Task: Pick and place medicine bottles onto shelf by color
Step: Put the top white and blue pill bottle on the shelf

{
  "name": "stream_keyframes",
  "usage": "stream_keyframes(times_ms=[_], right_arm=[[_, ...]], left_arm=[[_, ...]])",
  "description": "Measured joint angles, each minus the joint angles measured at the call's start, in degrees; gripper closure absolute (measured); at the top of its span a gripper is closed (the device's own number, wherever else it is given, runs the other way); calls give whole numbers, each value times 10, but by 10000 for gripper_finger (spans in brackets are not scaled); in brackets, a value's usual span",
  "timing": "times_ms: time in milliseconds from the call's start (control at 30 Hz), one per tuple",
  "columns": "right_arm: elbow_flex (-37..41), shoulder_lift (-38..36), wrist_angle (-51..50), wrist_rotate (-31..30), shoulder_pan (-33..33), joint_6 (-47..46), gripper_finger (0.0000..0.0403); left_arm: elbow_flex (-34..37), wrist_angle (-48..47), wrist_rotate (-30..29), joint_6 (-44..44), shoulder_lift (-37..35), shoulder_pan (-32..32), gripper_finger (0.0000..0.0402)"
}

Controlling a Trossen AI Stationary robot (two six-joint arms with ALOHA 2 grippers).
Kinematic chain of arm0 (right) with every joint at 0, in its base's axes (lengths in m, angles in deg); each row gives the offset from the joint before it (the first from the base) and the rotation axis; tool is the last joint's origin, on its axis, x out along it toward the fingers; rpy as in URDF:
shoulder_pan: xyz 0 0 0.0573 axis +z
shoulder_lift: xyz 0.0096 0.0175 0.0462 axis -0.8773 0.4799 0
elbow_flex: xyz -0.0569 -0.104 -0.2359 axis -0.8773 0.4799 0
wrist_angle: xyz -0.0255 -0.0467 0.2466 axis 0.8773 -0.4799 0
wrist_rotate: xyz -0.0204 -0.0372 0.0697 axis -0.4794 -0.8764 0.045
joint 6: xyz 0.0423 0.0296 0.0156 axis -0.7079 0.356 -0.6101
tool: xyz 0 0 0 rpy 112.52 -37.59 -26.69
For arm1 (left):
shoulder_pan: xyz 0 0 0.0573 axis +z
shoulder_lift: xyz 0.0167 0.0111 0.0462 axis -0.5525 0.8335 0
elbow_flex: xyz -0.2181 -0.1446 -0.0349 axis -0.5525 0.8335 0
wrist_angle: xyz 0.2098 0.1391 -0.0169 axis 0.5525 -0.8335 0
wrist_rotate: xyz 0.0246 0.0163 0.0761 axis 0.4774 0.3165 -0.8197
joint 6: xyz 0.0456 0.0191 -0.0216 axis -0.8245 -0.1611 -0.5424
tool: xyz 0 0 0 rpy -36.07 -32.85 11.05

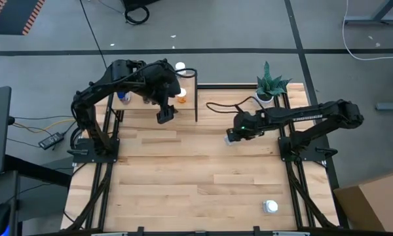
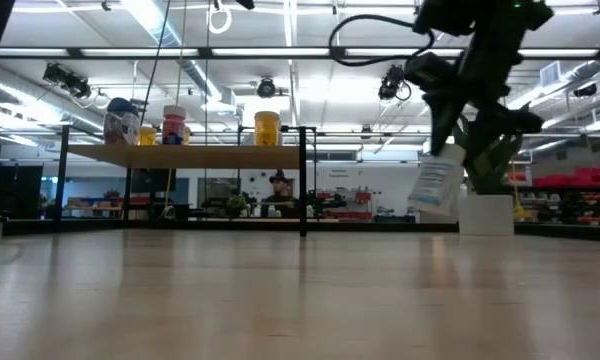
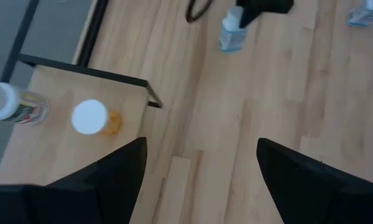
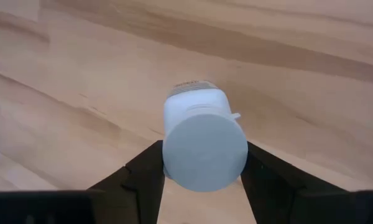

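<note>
Right pincer (image 4: 202, 171) clamped around white bottle (image 4: 204, 146), label mostly hidden

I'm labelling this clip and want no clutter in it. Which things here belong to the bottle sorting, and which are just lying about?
Part of the job:
- shelf
- orange bottle on it
- white bottle in the right pincer, off the table
- bottle at the table's near edge
- left pincer, open, empty

Lying about:
- potted plant
- black cable
</note>
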Motion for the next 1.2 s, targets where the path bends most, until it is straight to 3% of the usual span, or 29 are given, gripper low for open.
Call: stream_keyframes(times_ms=[200, 433, 600, 867, 1033, 1200], right_arm=[[-94, 125, 4, 34, 21, 75, 210], [-312, 288, -22, 20, 25, 168, 209], [-484, 404, -86, 17, 24, 226, 209], [-715, 579, -279, 25, 26, 296, 209], [-782, 612, -305, 25, 26, 310, 209], [-777, 615, -299, 16, 28, 305, 209]], left_arm=[[0, 0, -8, -12, -1, 30, 93], [0, 0, -8, -13, -24, 67, 100], [0, 0, -8, -13, -41, 92, 104], [0, 0, -8, -10, -55, 110, 104], [0, 0, -7, -9, -58, 109, 104], [0, 0, -8, -7, -58, 109, 104]])
